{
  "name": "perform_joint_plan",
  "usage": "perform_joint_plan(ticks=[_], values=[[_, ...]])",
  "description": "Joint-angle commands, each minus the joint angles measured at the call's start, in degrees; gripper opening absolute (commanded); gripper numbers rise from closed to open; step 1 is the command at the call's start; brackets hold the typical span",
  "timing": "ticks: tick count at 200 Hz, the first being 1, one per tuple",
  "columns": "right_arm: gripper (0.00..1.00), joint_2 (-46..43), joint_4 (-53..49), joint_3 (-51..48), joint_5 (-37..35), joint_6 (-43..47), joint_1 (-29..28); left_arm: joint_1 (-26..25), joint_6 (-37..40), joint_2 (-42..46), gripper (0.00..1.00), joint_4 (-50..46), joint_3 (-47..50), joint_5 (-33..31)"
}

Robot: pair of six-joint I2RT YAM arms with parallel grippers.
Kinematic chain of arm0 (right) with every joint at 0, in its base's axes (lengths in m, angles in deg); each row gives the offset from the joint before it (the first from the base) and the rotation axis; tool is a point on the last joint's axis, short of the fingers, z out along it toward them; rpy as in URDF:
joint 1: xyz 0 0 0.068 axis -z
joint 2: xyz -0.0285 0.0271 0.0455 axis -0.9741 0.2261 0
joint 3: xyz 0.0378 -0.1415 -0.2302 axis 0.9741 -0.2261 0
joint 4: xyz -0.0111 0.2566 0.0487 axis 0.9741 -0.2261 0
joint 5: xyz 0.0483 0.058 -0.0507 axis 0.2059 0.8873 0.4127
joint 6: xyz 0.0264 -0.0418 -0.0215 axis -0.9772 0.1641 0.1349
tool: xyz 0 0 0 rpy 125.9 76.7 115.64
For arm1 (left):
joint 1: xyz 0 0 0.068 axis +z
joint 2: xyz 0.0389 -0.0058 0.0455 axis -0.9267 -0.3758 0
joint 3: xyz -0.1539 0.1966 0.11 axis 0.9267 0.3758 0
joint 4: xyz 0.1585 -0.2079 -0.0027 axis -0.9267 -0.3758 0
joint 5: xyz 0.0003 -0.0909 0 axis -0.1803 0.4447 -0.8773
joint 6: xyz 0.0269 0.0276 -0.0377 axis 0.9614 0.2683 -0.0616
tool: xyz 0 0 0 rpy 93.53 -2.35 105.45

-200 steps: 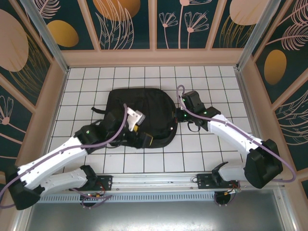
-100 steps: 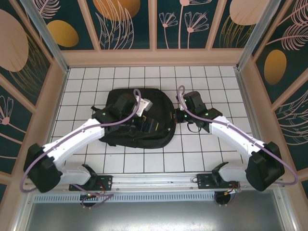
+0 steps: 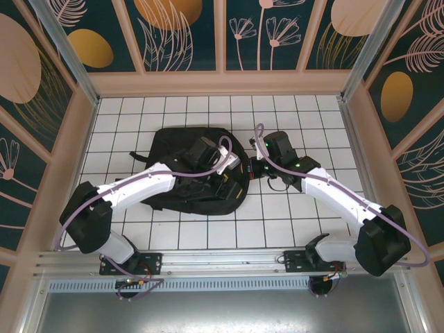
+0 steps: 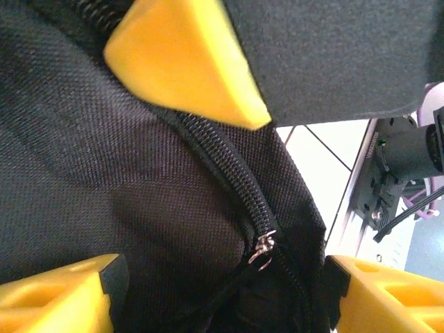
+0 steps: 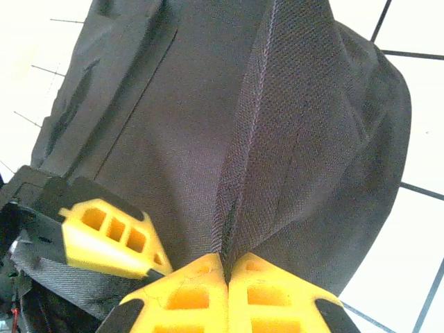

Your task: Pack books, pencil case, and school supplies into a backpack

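backpack (image 3: pixel 170 142) sits mid way up the bench (image 3: pixel 291 222), right gripper (image 5: pixel 225 262) clamped on a fold (image 5: pixel 277 139) of it, left gripper (image 4: pixel 222 291) wide around the zip pull (image 4: pixel 262 248); if left closes off-centre it'll probably grab cloth, not pull

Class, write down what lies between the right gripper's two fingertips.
A raised fold of the backpack fabric, pinched in the right gripper, in the right wrist view.
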Motion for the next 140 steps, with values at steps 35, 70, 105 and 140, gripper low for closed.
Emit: perform_joint_plan(ticks=[35,70,105,140], values=[[0.00,-2.4,5.1,1.2,3.4,0.6,0.1,0.0,2.4,-2.5,0.56,3.8,0.8,12.9],[0.00,-1.9,5.2,1.5,3.4,0.3,1.0,-0.4,0.1,-2.3,0.37,6.3,3.4,16.4],[0.00,-1.5,5.9,1.9,4.9,-0.4,1.1,-0.5,-1.3,-2.2,0.23,7.3,4.7,15.0],[0.00,-1.3,5.9,1.6,4.8,-0.4,1.1,-0.5,-2.7,-1.7,0.00,8.0,4.6,14.1]])
